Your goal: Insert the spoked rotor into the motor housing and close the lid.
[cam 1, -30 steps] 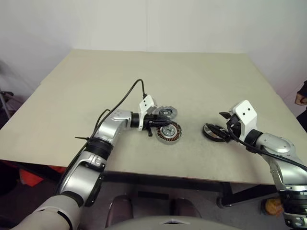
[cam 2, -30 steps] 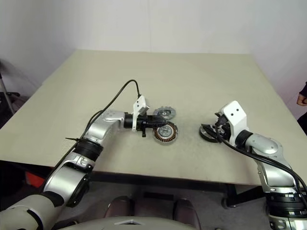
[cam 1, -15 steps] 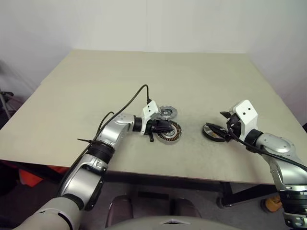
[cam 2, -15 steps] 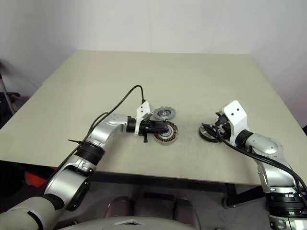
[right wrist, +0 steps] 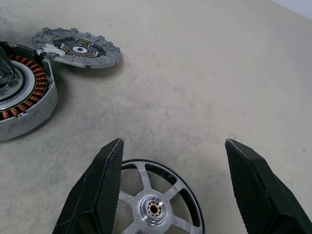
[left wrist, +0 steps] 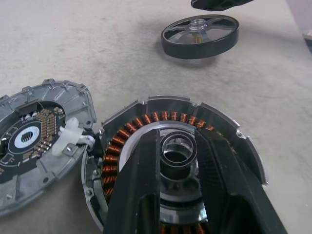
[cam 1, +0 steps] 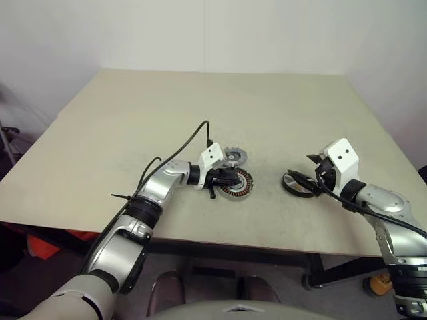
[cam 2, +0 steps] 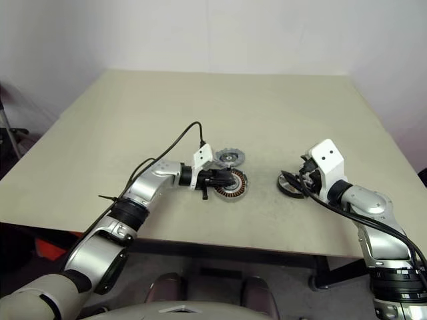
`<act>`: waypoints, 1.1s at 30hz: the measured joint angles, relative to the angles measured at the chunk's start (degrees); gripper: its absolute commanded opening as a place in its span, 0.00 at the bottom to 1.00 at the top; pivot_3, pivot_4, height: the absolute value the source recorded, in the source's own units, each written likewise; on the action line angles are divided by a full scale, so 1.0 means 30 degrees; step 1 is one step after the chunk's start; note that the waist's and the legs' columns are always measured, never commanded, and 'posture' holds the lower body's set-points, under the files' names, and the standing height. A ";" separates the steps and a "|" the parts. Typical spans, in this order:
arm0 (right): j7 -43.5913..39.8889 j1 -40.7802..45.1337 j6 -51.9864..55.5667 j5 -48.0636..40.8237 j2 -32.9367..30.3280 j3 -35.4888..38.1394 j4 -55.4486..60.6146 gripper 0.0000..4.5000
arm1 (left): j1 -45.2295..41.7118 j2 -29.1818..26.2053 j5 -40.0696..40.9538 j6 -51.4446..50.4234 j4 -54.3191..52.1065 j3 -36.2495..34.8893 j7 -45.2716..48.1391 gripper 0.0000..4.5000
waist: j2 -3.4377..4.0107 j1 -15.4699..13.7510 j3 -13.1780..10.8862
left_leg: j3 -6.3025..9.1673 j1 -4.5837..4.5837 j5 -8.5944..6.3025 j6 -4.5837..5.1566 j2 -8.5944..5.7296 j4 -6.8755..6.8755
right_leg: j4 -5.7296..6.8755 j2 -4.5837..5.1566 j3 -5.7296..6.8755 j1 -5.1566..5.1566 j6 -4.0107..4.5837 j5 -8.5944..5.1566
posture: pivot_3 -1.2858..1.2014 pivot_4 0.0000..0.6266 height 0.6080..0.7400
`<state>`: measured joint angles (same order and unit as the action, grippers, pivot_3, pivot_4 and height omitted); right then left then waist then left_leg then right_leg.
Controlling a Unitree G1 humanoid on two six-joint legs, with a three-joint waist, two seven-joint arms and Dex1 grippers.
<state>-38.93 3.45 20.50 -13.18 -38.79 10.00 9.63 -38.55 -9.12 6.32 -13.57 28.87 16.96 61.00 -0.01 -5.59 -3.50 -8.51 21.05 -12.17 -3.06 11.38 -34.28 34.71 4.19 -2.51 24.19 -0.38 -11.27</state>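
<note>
On the beige table the motor housing sits near the middle, a grey cup with copper windings around a silver centre, and the lid lies flat and open just behind it, joined to its rim by a small white hinge piece. The left gripper reaches in from the left and lies over the housing; in the left wrist view its two black fingers straddle the raised silver ring at the housing's centre, one on each side, close in against it — narrowly parted and apparently gripping that centre ring, though actual contact is hard to confirm. The toothed lid shows in that same view beside the housing, its dark inner cutouts facing up. The spoked rotor lies flat on the table well to the right of the housing, with bare tabletop between them. The right gripper is at the rotor, its fingers spread wide — one finger stands at the rotor's rim on one side, overlapping its edge in the right wrist view, while the other stands clear of the rim on the opposite side, with bare table showing between it and the wheel. The silver hub and spokes of the rotor sit between the two fingers, nearer the first one. The rotor is not pinched; it rests on the table under the open fingers.
</note>
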 measured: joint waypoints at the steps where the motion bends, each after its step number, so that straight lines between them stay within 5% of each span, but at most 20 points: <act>1: 0.0016 0.0000 0.0000 0.0000 0.0000 0.0001 0.0000 0.83 | -0.0029 -0.0003 -0.0019 0.0010 0.0008 0.0000 0.0002 0.16 | 0.0000 -0.0001 0.0000 | 0.0000 -0.0001 0.0000 0.0000 0.0000 0.0000 | 0.0000 0.0000 -0.0001 0.0000 0.0000 0.0000 | 0.52 0.00 1.00; 4: 0.0153 0.0003 0.0000 0.0005 0.0000 0.0001 0.0000 0.83 | -0.0048 -0.0025 -0.0065 0.0027 0.0103 -0.0001 -0.0002 0.16 | 0.0000 -0.0001 0.0000 | 0.0000 0.0000 0.0000 0.0000 -0.0002 0.0000 | 0.0000 0.0000 0.0000 -0.0001 0.0000 0.0000 | 0.52 0.00 1.00; 8: 0.0289 0.0038 -0.0002 0.0078 0.0000 0.0001 -0.0003 0.83 | -0.0047 -0.0202 -0.0093 0.0037 0.0182 -0.0006 0.0010 0.45 | 0.0000 0.0000 0.0000 | 0.0000 -0.0003 0.0001 0.0002 -0.0001 0.0000 | 0.0002 0.0000 0.0000 -0.0001 0.0000 0.0000 | 0.52 0.00 1.00; 30: 0.0096 0.0598 0.0132 0.0123 0.0417 -0.0990 0.0899 0.83 | -0.0880 -0.0452 0.2248 -0.0441 0.0126 -0.4369 -0.2601 0.45 | 0.0001 0.0018 0.0001 | 0.0004 -0.0006 0.0008 0.0006 -0.0001 -0.0001 | 0.0015 0.0002 0.0013 -0.0007 0.0001 0.0001 | 0.52 0.00 1.00; 33: 0.0066 0.1299 0.0555 0.0136 0.0822 -0.1986 0.1534 0.69 | -0.0568 -0.0737 0.2311 -0.0600 -0.0152 -0.4547 -0.2763 0.46 | 0.0002 0.0036 0.0002 | 0.0006 -0.0009 0.0010 0.0002 0.0001 -0.0001 | 0.0017 0.0002 0.0019 -0.0007 0.0001 0.0001 | 0.52 0.00 1.00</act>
<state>-38.73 7.34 22.17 -12.78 -36.33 4.05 14.23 -40.25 -11.33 13.25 -15.37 28.42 3.32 52.71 0.00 -5.48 -3.49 -8.49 21.02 -12.14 -3.06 11.38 -34.28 34.76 4.20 -2.46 24.17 -0.38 -11.27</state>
